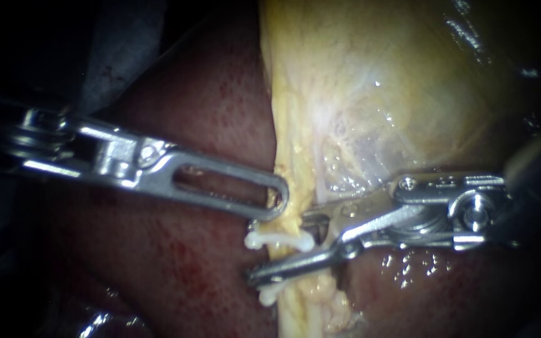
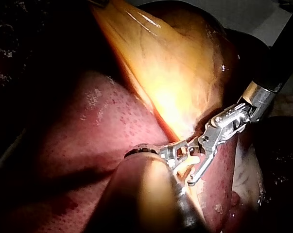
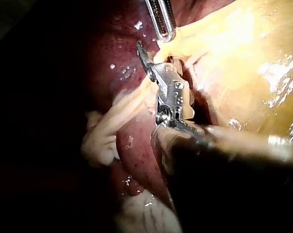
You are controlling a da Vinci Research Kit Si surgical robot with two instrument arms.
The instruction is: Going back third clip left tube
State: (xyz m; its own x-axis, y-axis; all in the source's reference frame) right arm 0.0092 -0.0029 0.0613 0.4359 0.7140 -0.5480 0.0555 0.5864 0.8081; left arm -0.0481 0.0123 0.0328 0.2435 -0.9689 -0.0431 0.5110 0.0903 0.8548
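Tube (image 1: 295,307): a pale yellow band running down from the gallbladder (image 1: 396,94) across the liver (image 1: 176,250), near the middle of the endoscope view. Two white clips sit across it, the upper clip (image 1: 280,240) and the lower clip (image 1: 269,294), with bare tube between them. I cannot make out a third clip; if one is on, metal hides it.

Right instrument (image 1: 280,250): jaws open, with a clear gap between them. They straddle the tube. The lower jaw lies across its front between the two clips, and the upper jaw sits just beside the upper clip on the gallbladder side. Neither jaw is seen pinching the tube. The right wrist view agrees: jaws parted, tip at the tube.

Left instrument (image 1: 264,200): slotted jaws closed on the tube's edge just above the upper clip. I judge this to be a steadying hold.

Judgement: the step in hand is withdrawal of the right instrument from the tube. It is at its start, since the jaws have not cleared the tube. The next move calls for a straight pull-back along the shaft's line with the jaws parted, so that the lower jaw leaves the tube without hooking either clip. My left hold should be steady, so the tube does not swing into the retreating jaw. Risk noted: the lower jaw's tip lies near the lower clip.
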